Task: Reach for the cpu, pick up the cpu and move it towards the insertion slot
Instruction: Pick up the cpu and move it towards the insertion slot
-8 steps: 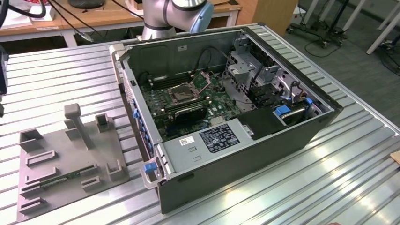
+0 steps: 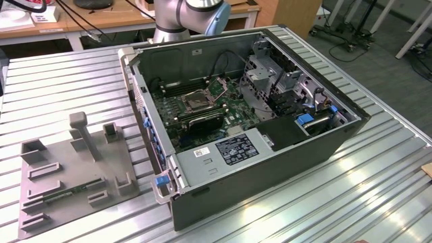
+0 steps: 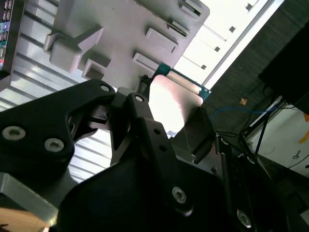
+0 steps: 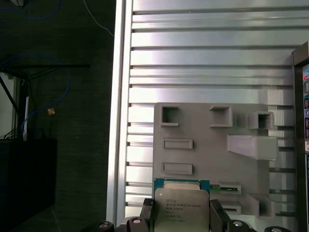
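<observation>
Pincer (image 4: 182, 216) clenched on the cpu (image 4: 182, 204) by two opposite edges, we hold it flat above the grey tray (image 4: 207, 145), with the slot (image 2: 197, 100) inside the case (image 2: 270, 167) to the exterior view's right of that tray.

A silver-grey arm (image 2: 177, 19) has a pale blue joint cap (image 2: 219, 20) and a black hand (image 3: 171, 108) with silver screws (image 3: 179, 195).

Print on cpu (image 4: 181, 209) top, black label (image 2: 236, 148) inside computer case (image 2: 270, 177): none readable
</observation>
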Robot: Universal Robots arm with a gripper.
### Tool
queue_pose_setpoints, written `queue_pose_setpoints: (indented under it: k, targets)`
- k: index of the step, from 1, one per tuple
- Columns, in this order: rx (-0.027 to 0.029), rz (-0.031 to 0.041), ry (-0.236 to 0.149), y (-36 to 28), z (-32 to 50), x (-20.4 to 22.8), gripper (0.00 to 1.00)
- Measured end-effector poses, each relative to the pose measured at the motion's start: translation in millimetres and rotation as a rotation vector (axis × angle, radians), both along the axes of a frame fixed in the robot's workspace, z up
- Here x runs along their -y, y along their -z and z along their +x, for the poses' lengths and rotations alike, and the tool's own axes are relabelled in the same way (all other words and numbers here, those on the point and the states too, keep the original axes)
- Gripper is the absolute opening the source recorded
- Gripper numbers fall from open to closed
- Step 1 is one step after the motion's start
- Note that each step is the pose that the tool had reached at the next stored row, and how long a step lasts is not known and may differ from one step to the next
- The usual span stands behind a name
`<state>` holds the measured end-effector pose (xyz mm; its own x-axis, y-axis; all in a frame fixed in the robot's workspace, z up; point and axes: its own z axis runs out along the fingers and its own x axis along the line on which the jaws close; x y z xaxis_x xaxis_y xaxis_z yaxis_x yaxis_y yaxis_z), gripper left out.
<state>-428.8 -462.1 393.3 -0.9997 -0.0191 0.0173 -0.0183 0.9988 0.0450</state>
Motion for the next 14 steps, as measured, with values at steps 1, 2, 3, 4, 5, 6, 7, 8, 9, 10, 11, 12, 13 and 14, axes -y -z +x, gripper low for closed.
queue_pose_setpoints:
  k: [1,2,3,4,5,6,7,8,9,10,11,12,13,14]
  targets:
    - [0.0001,0.0001,0.0,0.0,0.0,0.0,0.54]
    - [0.0,0.0,0.0,0.0,0.0,0.0,0.54]
    - [0.0001,0.0001,0.0,-0.1,0.2,-0.1,0.54]
    - [-0.0002,-0.0001,0.0,-0.2,0.7,-0.1,0.54]
    - [-0.0002,0.0,0.0,-0.1,1.2,0.0,0.54]
    - [-0.0002,0.0,0.0,-0.1,2.4,0.0,0.54]
    - [0.0,0.0,0.0,-0.1,3.8,0.0,0.54]
    - [-0.0001,0.0,0.0,-0.1,4.9,0.0,0.54]
    - [0.0,0.0,0.0,-0.1,5.4,0.0,0.54]
    - [0.0,0.0,0.0,-0.1,5.4,0.0,0.54]
    - [-0.0001,0.0,0.0,-0.1,5.4,0.0,0.54]
    - [0.0,0.0,0.0,-0.1,5.5,0.0,0.54]
    - [0.0,0.0,0.0,-0.1,5.5,0.0,0.54]
    - [0.0,0.0,0.0,-0.1,5.5,0.0,0.54]
